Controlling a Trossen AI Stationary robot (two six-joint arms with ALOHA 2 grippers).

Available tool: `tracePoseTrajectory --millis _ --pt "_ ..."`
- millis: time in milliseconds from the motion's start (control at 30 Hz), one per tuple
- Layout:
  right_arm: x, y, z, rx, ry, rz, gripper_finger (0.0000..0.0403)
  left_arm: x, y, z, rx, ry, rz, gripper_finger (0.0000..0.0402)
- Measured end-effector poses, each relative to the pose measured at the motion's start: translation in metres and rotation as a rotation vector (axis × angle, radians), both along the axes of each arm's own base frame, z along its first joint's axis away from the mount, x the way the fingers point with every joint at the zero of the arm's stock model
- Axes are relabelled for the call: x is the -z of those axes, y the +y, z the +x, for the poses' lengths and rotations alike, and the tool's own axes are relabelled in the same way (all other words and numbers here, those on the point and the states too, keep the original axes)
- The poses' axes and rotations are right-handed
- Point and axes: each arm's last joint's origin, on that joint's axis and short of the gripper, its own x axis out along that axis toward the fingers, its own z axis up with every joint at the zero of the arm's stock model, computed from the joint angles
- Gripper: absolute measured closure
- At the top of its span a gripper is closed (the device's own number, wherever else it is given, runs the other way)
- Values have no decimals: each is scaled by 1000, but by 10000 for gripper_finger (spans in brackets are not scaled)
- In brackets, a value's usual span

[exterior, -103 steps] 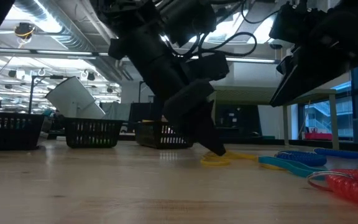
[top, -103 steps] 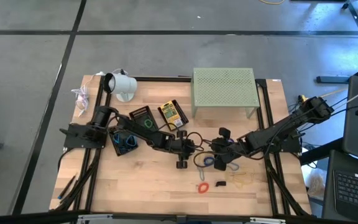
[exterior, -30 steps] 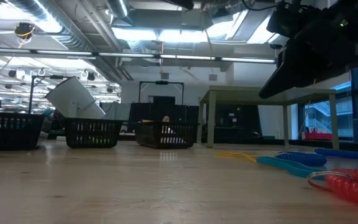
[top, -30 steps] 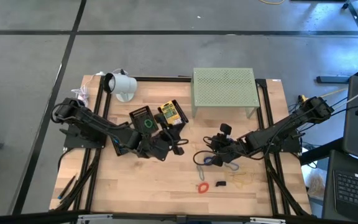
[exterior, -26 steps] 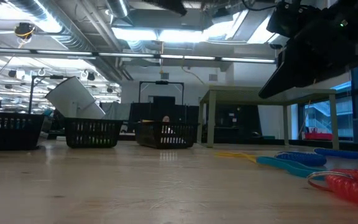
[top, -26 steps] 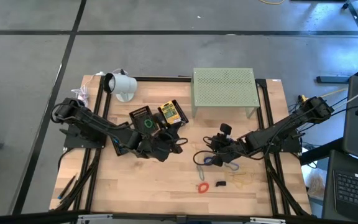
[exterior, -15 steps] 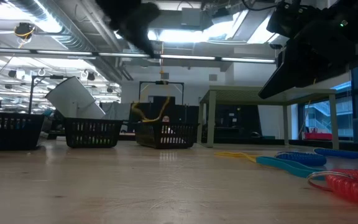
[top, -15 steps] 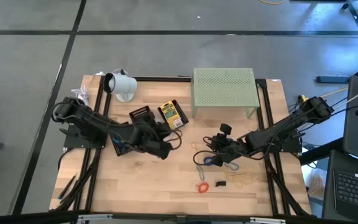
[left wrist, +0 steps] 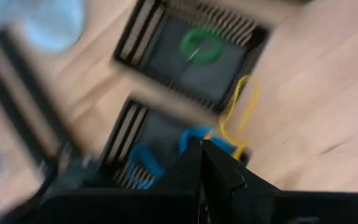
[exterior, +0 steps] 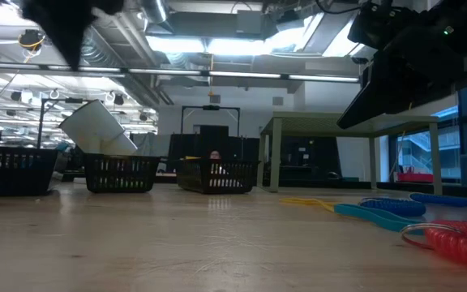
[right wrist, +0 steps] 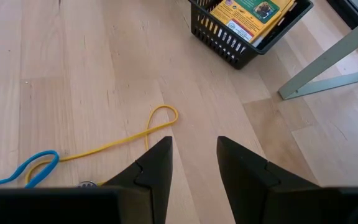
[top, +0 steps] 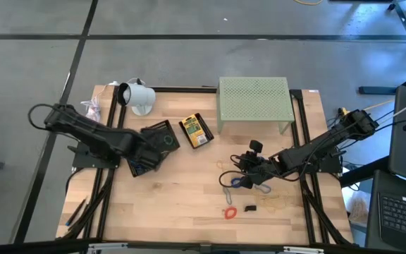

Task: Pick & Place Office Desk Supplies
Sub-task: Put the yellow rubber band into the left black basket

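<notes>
While the left gripper [left wrist: 202, 163] hung over the two black baskets at the table's left, its fingers were pressed together on a yellow rubber band [left wrist: 236, 115] that dangled limp from the tips, above the basket holding blue bands [left wrist: 194, 140] and beside the basket with one green band [left wrist: 201, 46]. Judged from the sag, the band was light, soft and stretchy: it should drop cleanly if released over the basket mouth, but could snag on the plastic rim. Right gripper [right wrist: 192, 163] waited low over the loose pile right of centre, jaws part-spread and holding nothing, with a second yellow band [right wrist: 126, 140] and a blue band [right wrist: 18, 169] lying flat on the wood just ahead of it. Flat bands like these are best pinched at a raised loop, not scraped off the surface. Count in the high view: three black baskets, the third [top: 195, 130] carrying the yellow printed packets (number unclear); one red band [top: 229, 212], one small black clip [top: 250, 209], a tangle of tan bands [top: 275, 204] too fine to count. Pale green perforated stand [top: 253, 99] and white desk lamp sat at the back.
</notes>
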Motion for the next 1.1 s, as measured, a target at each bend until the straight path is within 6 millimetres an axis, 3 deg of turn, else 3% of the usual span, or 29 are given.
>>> tracePoseTrajectory --millis 233,600,800,1100 --pt "0 0 0 4 -3 -6 272 -12 -8 -25 -71 -28 -36 399" --pt "-1 0 1 4 -10 -4 272 -13 -10 -28 -17 -29 -25 400" --pt "-1 0 1 4 -21 1 272 -20 1 -34 9 -26 -68 399" --pt "-2 0 2 12 -37 -20 272 -44 21 -66 -52 -193 -118 399"
